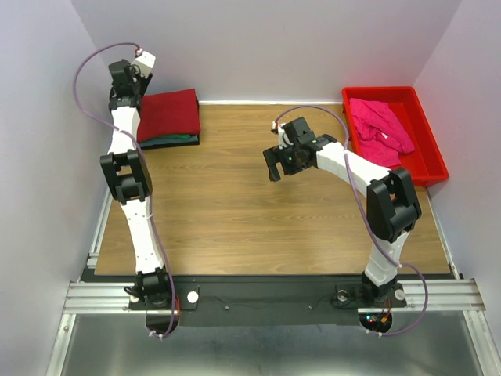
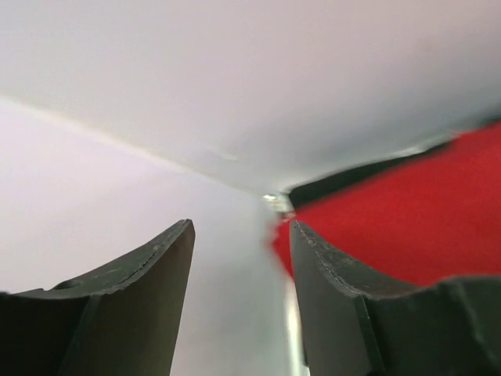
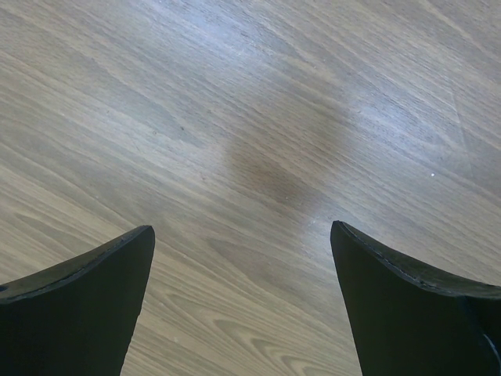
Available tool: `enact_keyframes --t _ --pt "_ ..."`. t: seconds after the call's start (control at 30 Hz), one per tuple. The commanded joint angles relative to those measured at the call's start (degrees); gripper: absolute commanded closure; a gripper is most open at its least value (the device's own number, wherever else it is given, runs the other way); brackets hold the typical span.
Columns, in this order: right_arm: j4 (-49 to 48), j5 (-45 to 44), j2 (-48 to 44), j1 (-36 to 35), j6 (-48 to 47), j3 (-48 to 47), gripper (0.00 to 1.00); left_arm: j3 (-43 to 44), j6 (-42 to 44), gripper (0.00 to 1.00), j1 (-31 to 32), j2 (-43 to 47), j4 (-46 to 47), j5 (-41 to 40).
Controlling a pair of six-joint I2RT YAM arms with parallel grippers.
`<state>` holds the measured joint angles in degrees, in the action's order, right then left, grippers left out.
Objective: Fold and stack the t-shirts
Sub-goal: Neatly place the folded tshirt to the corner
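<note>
Stack [image 1: 167, 125] at far left, pink tee [image 1: 380, 125] waiting at far right.
Left gripper [image 2: 239, 227] stands partly spread just beside the folded tees, nothing between its fingers. The maroon tee [image 1: 168, 110] lies on top, with the green tee [image 1: 178, 139] showing beneath. Over the middle of the table [image 1: 235, 211] the right gripper [image 3: 243, 231] hovers spread wide and empty. The pink tee sits crumpled in the red tray [image 1: 376, 91]. Risk: the left fingers are close enough to snag the maroon edge on leaving and drag the layers askew. A single-layer pinch on the pink tee could lift it twisted.
</note>
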<state>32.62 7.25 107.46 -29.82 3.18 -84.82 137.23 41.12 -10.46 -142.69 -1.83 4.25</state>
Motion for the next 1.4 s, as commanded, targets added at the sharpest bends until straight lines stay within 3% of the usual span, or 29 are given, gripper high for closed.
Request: enact_keyframes --t 0.0,0.23,0.4,0.43,0.53,0.57,0.7,0.73,0.97,1.2,1.37 --pt "-0.63 -1.09 -4.45 -0.15 -1.07 -0.18 0.00 4.01 0.36 0.36 -2.99 4.35 4.64 -2.58" --pt "-0.63 -0.66 -7.79 0.20 -1.25 0.62 0.00 1.11 -1.48 0.36 -3.87 12.16 1.91 -0.91" --pt "-0.54 0.75 -11.56 1.96 -0.98 0.88 0.00 -2.31 -7.01 0.35 -3.87 21.29 -7.04 1.89" --pt "-0.45 0.75 -12.35 2.83 -0.98 0.88 0.00 -3.36 -9.46 0.27 -3.78 22.79 -10.18 2.86" --pt "-0.28 0.93 -15.86 5.11 -1.24 1.14 0.00 -5.73 -14.47 0.20 -2.73 28.77 -15.90 4.36" --pt "-0.10 1.10 -16.57 5.82 -1.33 1.23 0.00 -6.09 -15.36 0.10 -2.29 31.22 -17.76 5.49" --pt "1.56 2.42 -20.70 11.08 -0.81 2.37 0.00 -10.39 -20.11 0.08 0.78 38.09 -24.27 7.35" --pt "1.74 2.77 -22.54 11.97 -0.63 2.90 0.00 -13.80 -20.90 0.02 2.62 39.67 -25.76 7.79" --pt "3.59 6.99 -29.31 20.50 -0.02 9.39 0.00 -33.47 -27.05 0.01 14.13 55.21 -26.83 9.18" --pt "4.99 10.85 -34.94 22.35 -0.98 16.87 0.00 -55.91 -29.70 0.01 19.94 68.67 -24.19 9.99" --pt "5.26 13.93 -39.42 22.44 -1.68 22.05 0.00 -70.75 -29.00 0.01 20.30 78.95 -22.61 9.38"
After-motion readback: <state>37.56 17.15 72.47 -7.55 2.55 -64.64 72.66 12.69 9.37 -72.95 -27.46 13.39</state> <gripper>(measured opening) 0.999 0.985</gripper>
